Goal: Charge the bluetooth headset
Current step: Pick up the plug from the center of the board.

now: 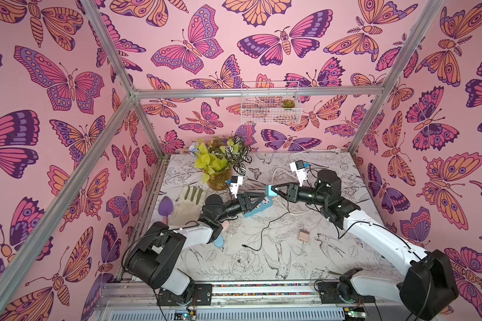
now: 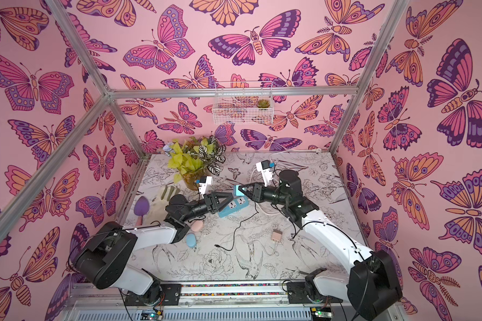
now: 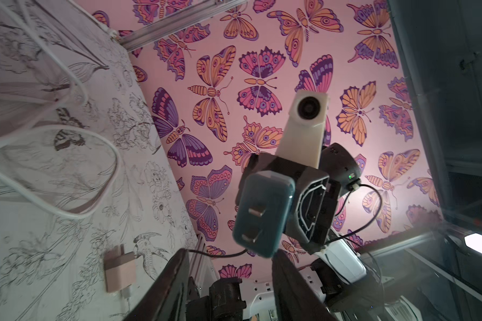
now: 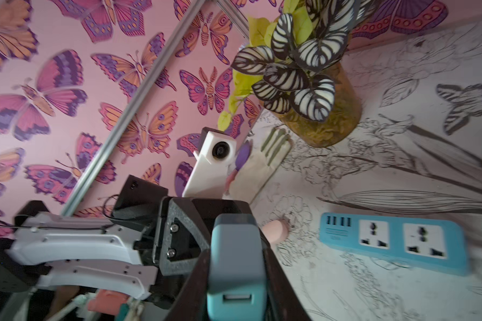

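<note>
I'm watching the right gripper (image 1: 274,191) clamping the teal charger adapter (image 3: 262,214) by its flat sides, jaws narrowed onto it, holding it in the air above the teal power strip (image 4: 393,244). I'm reading that grip as deliberate, since it's leaving the two prongs (image 3: 255,212) bare at the front and the USB port (image 4: 235,297) facing back along the gripper; the black cable is looking plugged into the adapter to me.

The left gripper (image 1: 259,200) is hovering just beside, jaws standing partly open with nothing in them, its fingers (image 3: 176,278) flanking the adapter without touching, as far as I'm seeing.

I'm taking the headset to be either the pink oval case (image 2: 196,226) or the pale blue oval case (image 2: 191,240), both lying by the left forearm; which one, I can't tell. The black cable (image 1: 263,230) is running down from the adapter, its free end lying on the table (image 1: 331,264). I'm judging the prongs are going into a socket next, so they're needing careful lining up.
</note>
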Controlling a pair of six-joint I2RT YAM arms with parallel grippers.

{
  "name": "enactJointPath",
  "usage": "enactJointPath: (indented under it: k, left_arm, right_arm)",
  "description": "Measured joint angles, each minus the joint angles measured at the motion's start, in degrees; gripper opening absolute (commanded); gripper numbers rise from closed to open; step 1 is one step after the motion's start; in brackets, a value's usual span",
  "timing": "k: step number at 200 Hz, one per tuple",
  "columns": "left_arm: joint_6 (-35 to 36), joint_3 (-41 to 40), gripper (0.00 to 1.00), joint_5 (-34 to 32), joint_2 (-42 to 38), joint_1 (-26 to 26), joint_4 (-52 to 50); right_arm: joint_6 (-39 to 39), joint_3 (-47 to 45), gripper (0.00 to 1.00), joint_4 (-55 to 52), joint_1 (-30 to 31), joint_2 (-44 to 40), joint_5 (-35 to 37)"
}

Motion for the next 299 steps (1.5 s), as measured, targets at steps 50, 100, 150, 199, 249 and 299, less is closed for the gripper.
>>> enactJointPath:
  k: [50, 100, 150, 199, 249, 299]
  left_arm:
    - [13.40, 1.55, 0.51, -5.99, -18.18, 0.81, -35.67]
    - [22.69, 6.43, 0.51, -11.96, -24.00, 0.87, -64.70]
    - [27.47, 10.05, 0.51, -13.84, -24.02, 0.87, -81.15]
    - [28.65, 10.05, 0.50, -14.25, -24.04, 0.87, -85.64]
    - [28.63, 9.84, 0.50, -14.56, -24.04, 0.87, -86.77]
    - [28.79, 9.35, 0.50, -14.91, -24.04, 0.87, -87.25]
  right_arm:
    - [-23.91, 11.96, 0.14, -18.23, -0.02, 4.76, 4.26]
    - [-46.03, 20.76, 0.16, -32.26, 0.04, 13.03, 7.30]
    - [-65.92, 24.79, 0.17, -39.26, 2.60, 18.84, 11.76]
    - [-81.00, 31.30, 0.18, -44.70, 6.27, 29.53, 16.74]
    - [-90.79, 35.30, 0.19, -47.28, 7.98, 36.20, 21.35]
    - [-95.67, 40.61, 0.19, -47.76, 9.27, 41.40, 22.73]
